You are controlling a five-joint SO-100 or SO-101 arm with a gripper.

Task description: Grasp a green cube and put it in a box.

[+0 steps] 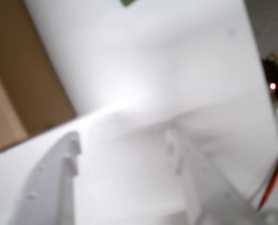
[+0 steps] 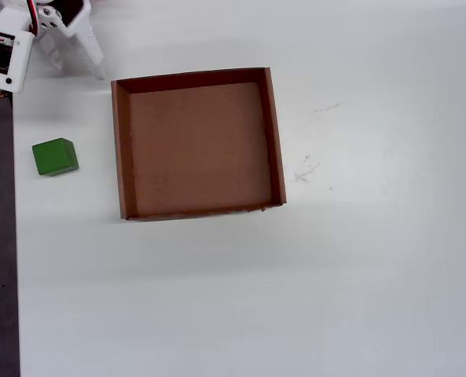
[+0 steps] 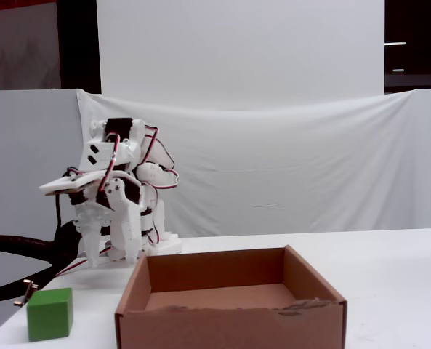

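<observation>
The green cube (image 2: 55, 156) sits on the white table left of the box (image 2: 120, 149) in the overhead view, near the table's left edge. The box is a shallow brown cardboard tray with nothing in it. In the fixed view the green cube (image 3: 50, 313) stands at the front left, beside the box (image 3: 230, 325). My gripper (image 2: 79, 72) hovers at the top left, behind the cube and apart from it, open and holding nothing. The blurred wrist view shows the gripper (image 1: 122, 143) with its white fingers spread, a sliver of the green cube (image 1: 128, 2) at the top edge and the box (image 1: 17, 70) at left.
The table's left edge (image 2: 14, 236) borders a dark floor strip close to the cube. The arm's white base and controller board (image 2: 5, 55) occupy the top left corner. A black chair-like leg (image 3: 26, 251) lies left of the arm. A white cloth backdrop (image 3: 288, 167) hangs behind.
</observation>
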